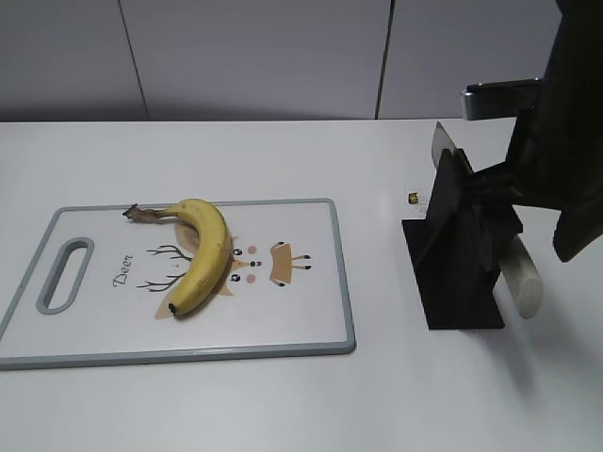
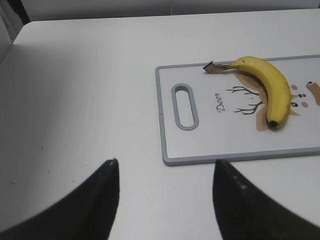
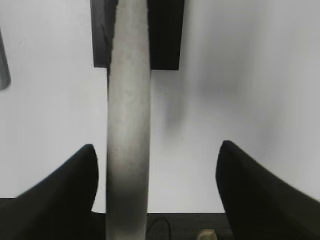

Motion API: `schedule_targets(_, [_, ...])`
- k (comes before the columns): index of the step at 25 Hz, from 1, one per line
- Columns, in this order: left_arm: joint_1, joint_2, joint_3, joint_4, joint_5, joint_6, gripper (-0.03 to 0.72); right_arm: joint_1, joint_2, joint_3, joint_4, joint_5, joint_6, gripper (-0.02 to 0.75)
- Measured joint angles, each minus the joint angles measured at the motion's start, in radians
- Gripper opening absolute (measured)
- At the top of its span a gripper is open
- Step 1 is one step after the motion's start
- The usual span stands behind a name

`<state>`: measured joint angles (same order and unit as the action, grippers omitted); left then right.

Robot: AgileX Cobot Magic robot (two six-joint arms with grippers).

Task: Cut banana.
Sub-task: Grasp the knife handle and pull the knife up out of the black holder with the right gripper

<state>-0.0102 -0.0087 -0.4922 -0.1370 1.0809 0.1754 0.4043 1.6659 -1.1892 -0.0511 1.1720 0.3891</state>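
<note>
The yellow banana [image 1: 203, 254] lies on the white cutting board [image 1: 301, 325], stem to the far left; it also shows in the left wrist view [image 2: 272, 90]. A knife stands in a black stand [image 1: 457, 254], blade [image 1: 441, 141] up, pale handle [image 1: 521, 278] pointing toward the front right. My right gripper [image 3: 157, 150] is open around the handle [image 3: 129, 125], which lies close to its left finger; I cannot tell if they touch. My left gripper [image 2: 167, 161] is open and empty above the table, off the board's [image 2: 165, 125] handle end.
A small brass-coloured object [image 1: 413, 197] lies on the table behind the stand. The right arm [image 1: 575, 122] reaches down over the knife stand. The board has a grey rim and a slot handle [image 2: 184, 106] at its left end.
</note>
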Motion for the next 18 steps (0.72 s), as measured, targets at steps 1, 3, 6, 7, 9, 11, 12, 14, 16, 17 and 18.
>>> schedule_targets(1, [0.000, 0.000, 0.000, 0.000, 0.000, 0.000, 0.576, 0.000, 0.010, 0.000, -0.002, -0.001, 0.001, 0.526])
schedule_targets(3, [0.000, 0.000, 0.000, 0.000, 0.000, 0.000, 0.576, 0.000, 0.031, 0.000, -0.001, -0.003, 0.002, 0.494])
schedule_targets(6, [0.000, 0.000, 0.000, 0.000, 0.000, 0.000, 0.576, 0.000, 0.052, 0.000, 0.026, -0.019, 0.003, 0.452])
schedule_targets(7, [0.000, 0.000, 0.000, 0.000, 0.000, 0.000, 0.576, 0.000, 0.055, 0.000, 0.038, -0.027, 0.003, 0.429])
schedule_targets(9, [0.000, 0.000, 0.000, 0.000, 0.000, 0.000, 0.576, 0.000, 0.056, 0.000, 0.062, -0.039, 0.003, 0.365])
schedule_targets(11, [0.000, 0.000, 0.000, 0.000, 0.000, 0.000, 0.576, 0.000, 0.056, 0.000, 0.071, -0.043, 0.003, 0.266])
schedule_targets(12, [0.000, 0.000, 0.000, 0.000, 0.000, 0.000, 0.576, 0.000, 0.056, 0.000, 0.073, -0.043, 0.004, 0.227])
schedule_targets(14, [0.000, 0.000, 0.000, 0.000, 0.000, 0.000, 0.576, 0.000, 0.056, 0.000, 0.071, -0.040, 0.007, 0.174])
schedule_targets(16, [0.000, 0.000, 0.000, 0.000, 0.000, 0.000, 0.576, 0.000, 0.057, 0.000, 0.070, -0.038, 0.009, 0.169])
schedule_targets(17, [0.000, 0.000, 0.000, 0.000, 0.000, 0.000, 0.576, 0.000, 0.057, 0.000, 0.070, -0.034, 0.009, 0.168])
schedule_targets(18, [0.000, 0.000, 0.000, 0.000, 0.000, 0.000, 0.576, 0.000, 0.057, 0.000, 0.070, -0.032, 0.009, 0.168])
